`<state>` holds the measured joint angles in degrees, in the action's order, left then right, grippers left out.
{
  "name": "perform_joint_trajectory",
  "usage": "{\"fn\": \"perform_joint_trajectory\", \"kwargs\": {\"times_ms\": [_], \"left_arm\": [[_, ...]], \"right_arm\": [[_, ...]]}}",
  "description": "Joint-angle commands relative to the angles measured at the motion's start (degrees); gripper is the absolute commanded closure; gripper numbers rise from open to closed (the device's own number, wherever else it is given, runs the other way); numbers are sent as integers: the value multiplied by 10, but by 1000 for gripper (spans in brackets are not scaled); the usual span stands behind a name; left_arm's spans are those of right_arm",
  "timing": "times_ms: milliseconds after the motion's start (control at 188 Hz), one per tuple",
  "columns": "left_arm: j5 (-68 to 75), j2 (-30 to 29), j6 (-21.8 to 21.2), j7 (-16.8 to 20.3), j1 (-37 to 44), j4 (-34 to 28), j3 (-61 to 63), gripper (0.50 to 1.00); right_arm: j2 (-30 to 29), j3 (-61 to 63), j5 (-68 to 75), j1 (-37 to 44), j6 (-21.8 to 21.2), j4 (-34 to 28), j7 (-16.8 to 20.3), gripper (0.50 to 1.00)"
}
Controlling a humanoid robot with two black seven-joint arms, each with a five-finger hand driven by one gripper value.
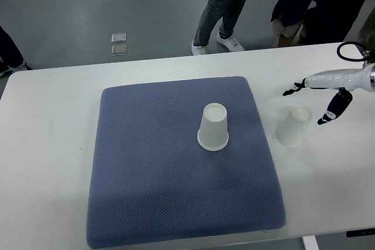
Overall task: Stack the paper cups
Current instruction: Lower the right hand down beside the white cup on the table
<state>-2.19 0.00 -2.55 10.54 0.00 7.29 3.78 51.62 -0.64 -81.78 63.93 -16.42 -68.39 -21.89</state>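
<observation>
Two white paper cups stand upside down. One cup (214, 127) sits on the blue mat (152, 174), right of its middle. The other cup (294, 125) stands on the white table just off the mat's right edge. My right hand (319, 100) comes in from the right edge and hovers just above and to the right of that second cup. Its fingers (337, 108) are spread, holding nothing and not touching the cup. The left arm is out of sight.
The white table (53, 144) carries the mat. Beyond its far edge at least three people stand on the grey floor, legs and shoes (225, 10) showing. A black cable (350, 52) loops by my right wrist.
</observation>
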Motion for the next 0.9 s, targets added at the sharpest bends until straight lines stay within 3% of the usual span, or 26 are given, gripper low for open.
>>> {"fn": "perform_joint_trajectory", "kwargs": {"times_ms": [0, 495, 894], "left_arm": [[0, 0, 0, 0, 0, 0, 0, 500], [0, 0, 0, 0, 0, 0, 0, 500], [0, 0, 0, 0, 0, 0, 0, 500]], "right_arm": [[-15, -11, -17, 0, 11, 1, 0, 591], [-62, -26, -95, -21, 77, 45, 1, 597], [-77, -27, -103, -42, 80, 42, 0, 601]]}}
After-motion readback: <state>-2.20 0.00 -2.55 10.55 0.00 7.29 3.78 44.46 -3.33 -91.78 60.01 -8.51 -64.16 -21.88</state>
